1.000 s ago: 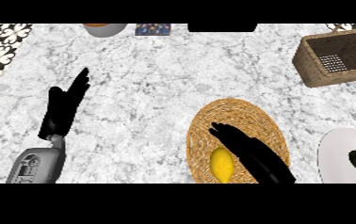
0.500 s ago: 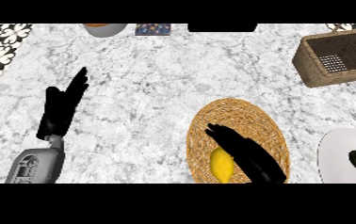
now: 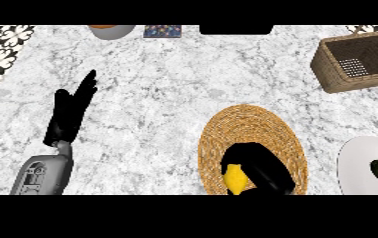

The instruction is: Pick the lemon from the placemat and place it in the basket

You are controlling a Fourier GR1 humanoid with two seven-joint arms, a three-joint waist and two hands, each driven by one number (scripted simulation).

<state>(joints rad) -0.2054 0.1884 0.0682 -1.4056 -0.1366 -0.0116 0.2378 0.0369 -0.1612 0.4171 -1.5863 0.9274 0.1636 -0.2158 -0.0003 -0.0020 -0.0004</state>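
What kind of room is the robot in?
Most likely a kitchen. The robot works on a grey-white marbled stone counter, with a round woven straw placemat holding a yellow lemon, a brown wicker basket at the right, and a white plate at the edge.

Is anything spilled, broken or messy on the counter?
Nothing stands out. The lemon sits on the round woven placemat with the right hand curled over it. The basket stands upright at the far right. The left hand rests open at the left.
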